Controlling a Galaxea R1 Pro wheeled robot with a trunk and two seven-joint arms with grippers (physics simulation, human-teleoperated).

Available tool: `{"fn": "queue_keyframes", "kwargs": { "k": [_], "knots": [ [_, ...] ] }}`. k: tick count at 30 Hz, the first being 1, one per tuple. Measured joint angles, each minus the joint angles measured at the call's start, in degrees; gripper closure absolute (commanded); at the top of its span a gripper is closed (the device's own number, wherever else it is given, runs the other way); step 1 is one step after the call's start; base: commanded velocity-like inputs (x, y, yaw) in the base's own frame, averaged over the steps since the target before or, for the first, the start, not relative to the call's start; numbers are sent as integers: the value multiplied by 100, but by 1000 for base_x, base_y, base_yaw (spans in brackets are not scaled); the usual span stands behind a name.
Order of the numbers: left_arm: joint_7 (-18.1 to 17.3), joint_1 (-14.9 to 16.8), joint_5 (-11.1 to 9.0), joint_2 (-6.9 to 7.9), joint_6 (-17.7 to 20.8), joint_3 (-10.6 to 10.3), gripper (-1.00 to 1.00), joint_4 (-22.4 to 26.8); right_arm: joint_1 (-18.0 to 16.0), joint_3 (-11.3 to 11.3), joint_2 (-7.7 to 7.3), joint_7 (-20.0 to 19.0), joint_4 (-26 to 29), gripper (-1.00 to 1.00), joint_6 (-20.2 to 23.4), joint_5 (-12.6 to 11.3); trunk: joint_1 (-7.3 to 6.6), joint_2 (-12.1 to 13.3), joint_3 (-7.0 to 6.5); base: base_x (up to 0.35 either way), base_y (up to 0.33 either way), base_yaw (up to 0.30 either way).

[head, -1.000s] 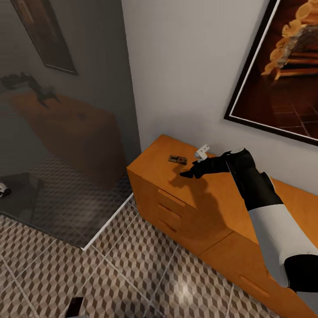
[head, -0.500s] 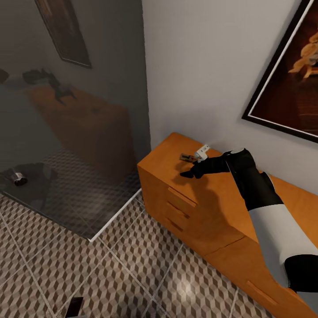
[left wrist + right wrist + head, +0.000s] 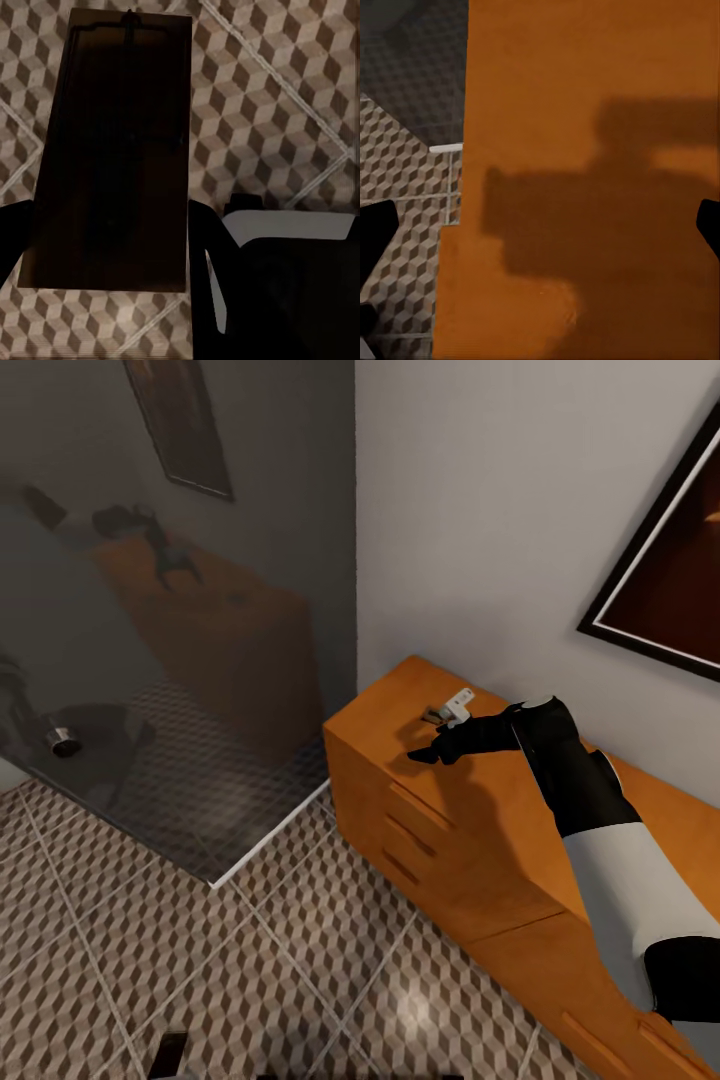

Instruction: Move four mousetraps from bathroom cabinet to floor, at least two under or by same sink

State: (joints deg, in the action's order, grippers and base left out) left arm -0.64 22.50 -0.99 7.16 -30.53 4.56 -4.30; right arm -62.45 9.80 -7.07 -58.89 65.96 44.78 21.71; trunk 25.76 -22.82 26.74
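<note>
Right hand (image 3: 425, 752) open above cabinet (image 3: 470, 830), mousetrap (image 3: 433, 714) just beyond

R arm (image 3: 600, 840): black forearm w/ glossy sheen, white mid-section, black band at 5 o'clock edge. Small white bracket (image 3: 459, 705) on wrist. R gripper (image 3: 425, 753): matte black fingers. L gripper (image 3: 112, 247): black fingers, white-edged housing behind.
</note>
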Motion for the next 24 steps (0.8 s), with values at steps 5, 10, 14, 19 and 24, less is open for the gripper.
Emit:
{"fn": "queue_keyframes", "kwargs": {
  "k": [5, 10, 14, 19, 24],
  "knots": [
    [0, -2, 0, 0, 0, 0, 100, 0, 0, 0, -2, -4, -3, -100, 0, 0, 0, 0, 38, 0, -191, 168],
    [0, -2, 0, 0, -1, 0, 100, 0, 0, 0, -7, -4, -3, -100, -1, 0, 0, 0, 77, 0, -167, 168],
    [0, -2, -1, 2, -1, 0, 100, -1, 1, 0, -6, -4, -3, -100, -2, 0, 0, 0, 108, 0, -66, 168],
    [0, -2, -1, 4, -2, 0, 100, -1, 1, 0, -3, 0, -3, -100, -2, 0, 0, 0, 146, 0, -11, 168],
    [0, -1, -2, 4, -2, 0, 100, -1, 3, 0, -7, 3, -3, -100, -6, 4, 0, 0, 185, 0, -2, 168]
  ]
}}
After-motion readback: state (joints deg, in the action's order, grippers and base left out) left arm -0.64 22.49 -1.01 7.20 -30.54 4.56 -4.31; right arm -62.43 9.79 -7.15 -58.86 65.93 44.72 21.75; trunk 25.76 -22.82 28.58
